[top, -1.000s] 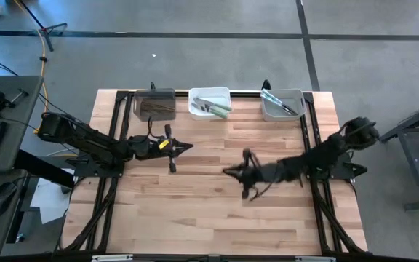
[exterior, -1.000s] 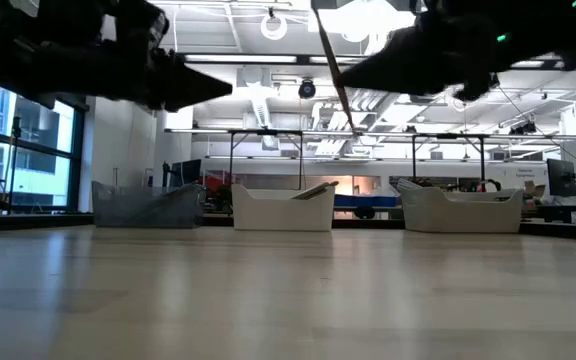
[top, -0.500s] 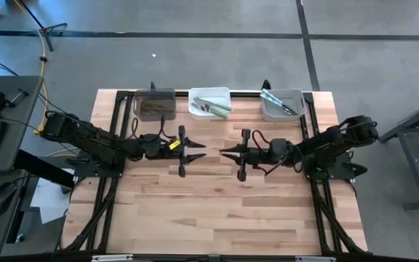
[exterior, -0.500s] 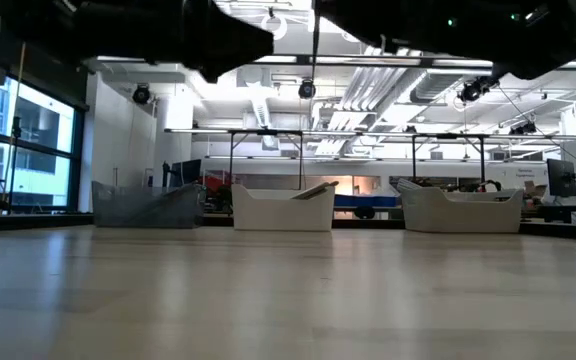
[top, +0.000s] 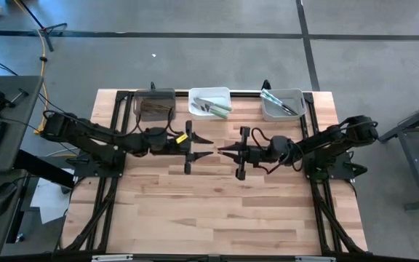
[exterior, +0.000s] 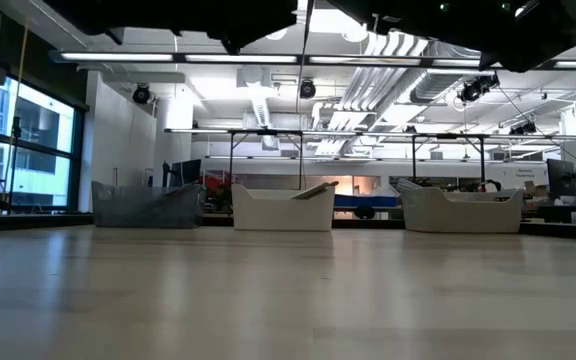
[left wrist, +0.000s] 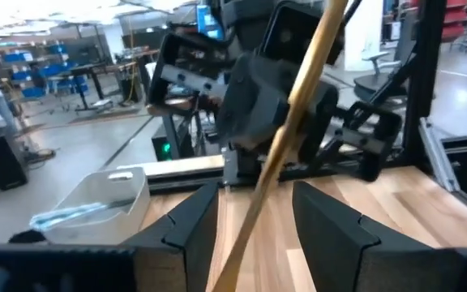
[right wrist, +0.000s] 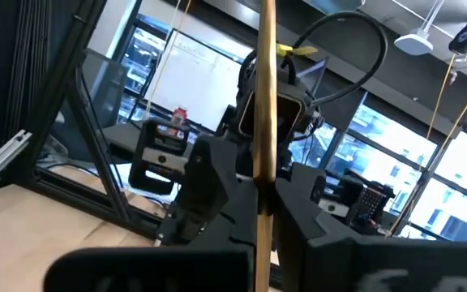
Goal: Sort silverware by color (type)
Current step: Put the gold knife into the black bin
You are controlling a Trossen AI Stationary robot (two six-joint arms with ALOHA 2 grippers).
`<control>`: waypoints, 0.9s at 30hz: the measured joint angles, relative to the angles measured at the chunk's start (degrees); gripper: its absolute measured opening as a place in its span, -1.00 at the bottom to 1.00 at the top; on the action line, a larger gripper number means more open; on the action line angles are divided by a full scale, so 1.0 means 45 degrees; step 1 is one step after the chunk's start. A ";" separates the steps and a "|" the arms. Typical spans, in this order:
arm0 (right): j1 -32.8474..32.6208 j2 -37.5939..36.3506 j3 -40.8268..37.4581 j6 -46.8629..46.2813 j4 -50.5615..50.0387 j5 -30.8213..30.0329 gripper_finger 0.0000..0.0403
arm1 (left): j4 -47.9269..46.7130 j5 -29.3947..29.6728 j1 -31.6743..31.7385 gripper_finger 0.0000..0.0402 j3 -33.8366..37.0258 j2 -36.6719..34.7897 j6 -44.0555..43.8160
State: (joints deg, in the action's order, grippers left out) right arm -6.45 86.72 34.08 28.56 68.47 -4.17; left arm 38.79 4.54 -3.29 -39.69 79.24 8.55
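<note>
We note one brown-handled piece (right wrist: 266, 105) raised above the counter at mid-width, a slim bronze rod standing roughly upright; in the right wrist view it runs straight between the closed fingers of the right tool (top: 220, 151). In the left wrist view the same rod slants between the spread fingers of the left tool (top: 208, 145), with a gap on either side. Its metal end we cannot make out.

Brown pieces (top: 155, 107) lie in the dark bin. Pale green pieces (top: 214, 105) lie crossed in the white bin. Light blue pieces (top: 280, 102) lie slanted in the grey bin.
</note>
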 joint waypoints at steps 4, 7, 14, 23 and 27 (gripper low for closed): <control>0.0177 0.0000 0.0012 -0.0035 0.0000 0.0176 -1.00 | -0.0566 -0.0569 0.0000 -0.28 -0.0512 0.0010 0.0059; 0.0257 0.0000 0.0012 -0.0070 0.0006 0.0193 -1.00 | -0.0965 -0.0569 0.0007 -0.28 -0.0874 0.0254 0.0156; 0.0310 0.0000 0.0017 -0.0335 0.0312 0.0370 -1.00 | -0.1150 -0.0530 0.0174 -0.28 -0.1682 0.1094 0.0522; 0.0310 0.0000 0.0020 -0.0335 0.0656 0.0366 -1.00 | -0.0884 -0.0535 0.0355 -0.46 -0.1733 0.0982 0.0800; 0.0343 0.0000 0.0019 -0.0340 0.0670 0.0260 -1.00 | -0.0690 -0.0707 0.0499 -0.73 -0.1733 0.0986 0.0818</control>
State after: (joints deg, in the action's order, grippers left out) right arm -4.91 86.72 34.16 27.03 71.48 -3.00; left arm 35.68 1.36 -1.05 -47.48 83.68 12.24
